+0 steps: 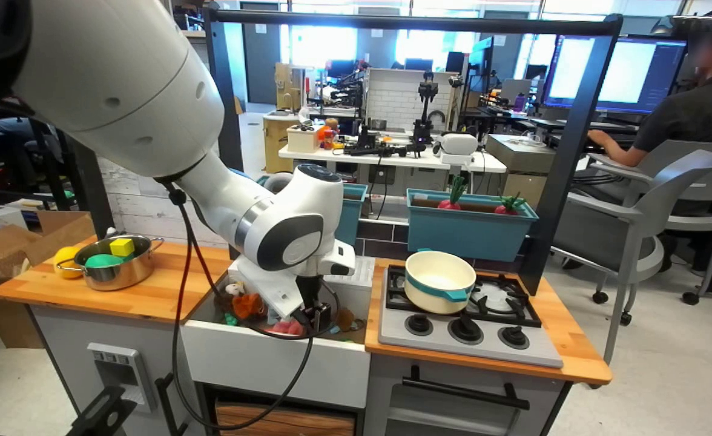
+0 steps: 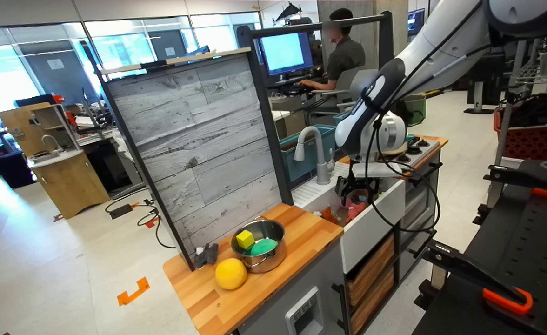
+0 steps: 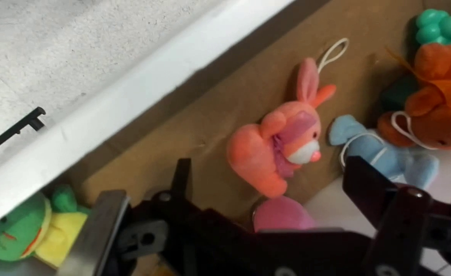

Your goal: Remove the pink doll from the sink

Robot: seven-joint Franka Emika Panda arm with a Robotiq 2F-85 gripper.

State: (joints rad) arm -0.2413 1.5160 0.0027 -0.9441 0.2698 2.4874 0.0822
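Observation:
The pink doll [image 3: 264, 149] is a rabbit with long ears, a purple scarf and a white cord loop. It lies on the brown floor of the white sink [image 3: 145, 92]. It also shows in both exterior views [image 1: 287, 327] [image 2: 356, 209], partly covered. The sink's white front wall shows in both exterior views [image 1: 277, 363] [image 2: 376, 223]. My gripper [image 3: 270, 170] is open and empty, pointing down into the sink over the doll. In the wrist view the doll shows between and beyond the spread fingers. The gripper also shows in both exterior views [image 1: 316, 312] [image 2: 350, 186].
A pink round thing [image 3: 283, 214] touches the doll, partly hidden by the gripper. A blue toy [image 3: 386, 153], an orange toy [image 3: 444, 96] and a green-yellow toy [image 3: 37, 226] lie nearby. A faucet [image 2: 320, 153] stands behind the sink. A metal pot [image 1: 120, 272] and stove [image 1: 465, 327] flank it.

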